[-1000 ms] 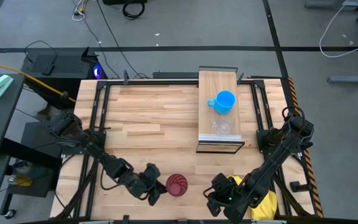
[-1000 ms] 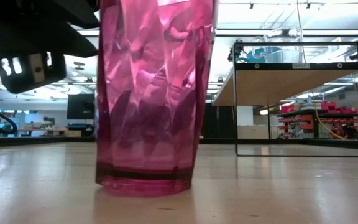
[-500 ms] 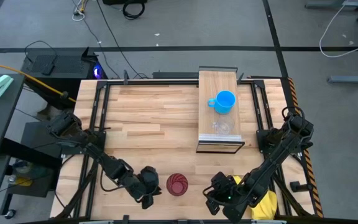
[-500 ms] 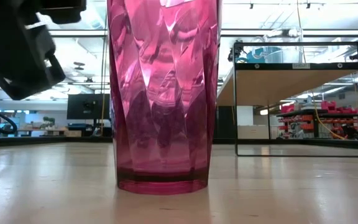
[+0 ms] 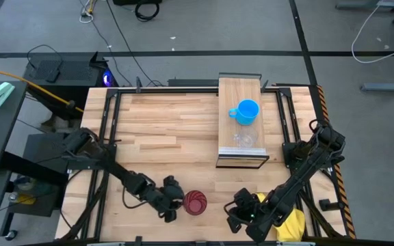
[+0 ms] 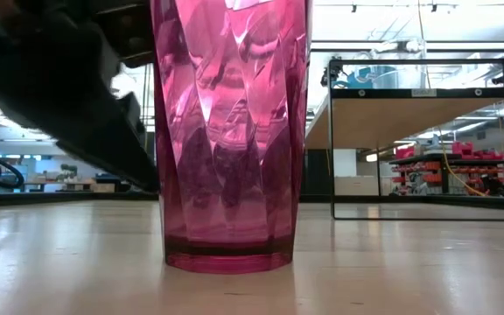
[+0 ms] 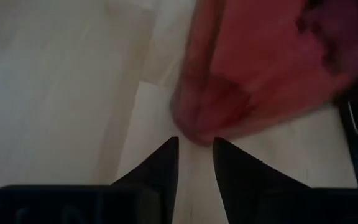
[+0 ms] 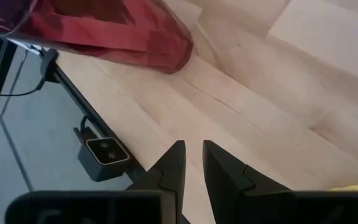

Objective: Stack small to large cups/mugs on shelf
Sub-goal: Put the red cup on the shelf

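The dark red tumbler (image 5: 195, 202) stands upright on its base near the table's near edge, and it fills the low view (image 6: 230, 131). My left gripper (image 5: 178, 202) is just to its left, low over the table. Its fingers (image 7: 196, 144) are a little apart and point at the tumbler's foot (image 7: 194, 127). Right of the tumbler, my right gripper (image 5: 234, 219) hangs above the table, slightly open (image 8: 194, 149) and empty. The blue mug (image 5: 246, 111) and the clear cup (image 5: 245, 140) stand on the shelf (image 5: 240, 156). My left gripper has its fingertips right at the tumbler's lower wall (image 6: 157, 188), coming slanting down from the table's left. I cannot tell whether they touch it. Nothing lies between the fingers.
A yellow cloth (image 5: 289, 224) lies at the near right corner under my right arm. The table's near edge (image 8: 98, 118) is close in front of my right gripper. Bare wood (image 5: 163, 126) spreads over the table's left and far parts.
My left gripper has come down, rolled about its own axis, and closed in on the tumbler's left side. Early in the second the tumbler shifted a little toward the table's right and straightened up. It has stood still since then.
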